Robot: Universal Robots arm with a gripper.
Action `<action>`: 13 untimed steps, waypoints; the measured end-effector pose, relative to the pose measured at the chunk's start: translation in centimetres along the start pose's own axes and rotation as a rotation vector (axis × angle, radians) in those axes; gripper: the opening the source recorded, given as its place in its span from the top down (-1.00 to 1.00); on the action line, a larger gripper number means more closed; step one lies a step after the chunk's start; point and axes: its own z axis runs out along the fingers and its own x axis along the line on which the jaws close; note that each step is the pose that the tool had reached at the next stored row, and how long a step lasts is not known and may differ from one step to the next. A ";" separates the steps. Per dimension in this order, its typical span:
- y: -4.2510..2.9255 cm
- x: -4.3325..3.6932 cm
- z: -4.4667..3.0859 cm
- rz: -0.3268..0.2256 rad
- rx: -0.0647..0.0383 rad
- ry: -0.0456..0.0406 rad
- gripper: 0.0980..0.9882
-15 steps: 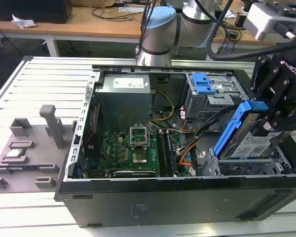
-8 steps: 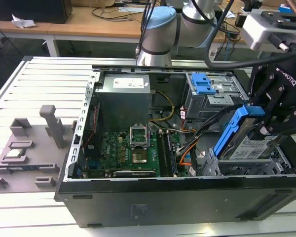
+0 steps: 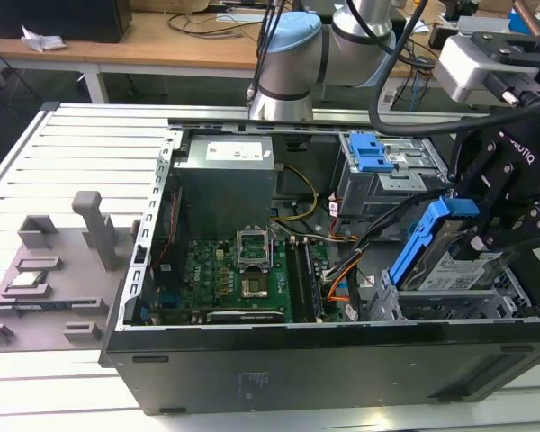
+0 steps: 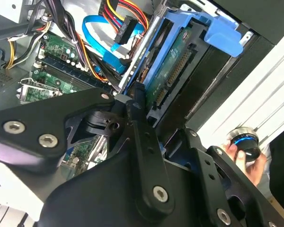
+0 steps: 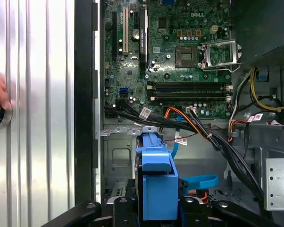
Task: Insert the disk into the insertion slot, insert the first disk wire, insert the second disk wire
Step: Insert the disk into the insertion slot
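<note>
Gripper clamped on the disk, held tilted over the insertion slot.
Ext. view: at the view's right, gripper [image 3: 482, 236] grips the disk [image 3: 454, 268]. Blue carrier end is up, lower end down at the insertion slot [image 3: 513, 301]. 2nd wrist view: finger [image 4: 138, 109] pressed on the disk's edge, a hand [image 4: 253, 168] outside the case. 1st wrist view: carrier in front, motherboard [image 5: 180, 47] beyond.

My arm [image 3: 288, 54] stands at the far side and bends across to the exterior view's right, wrist [image 3: 486, 65] angled downward. I have the gripper [image 3: 482, 229] pointing down, fingers clamped on the disk [image 3: 456, 267], holding it tilted.
</note>
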 end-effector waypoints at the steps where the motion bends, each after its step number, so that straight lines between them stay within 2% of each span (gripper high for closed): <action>1: 0.00 0.00 0.00 0.000 0.000 0.0000 0.37; 2: 0.00 0.00 0.00 0.000 0.000 0.0000 0.23; 8: 0.00 0.00 0.02 0.000 0.000 0.0000 0.27; 12: 0.00 0.00 0.03 0.000 0.000 -0.0001 0.82; 13: 0.00 0.00 0.03 0.000 0.000 -0.0001 0.82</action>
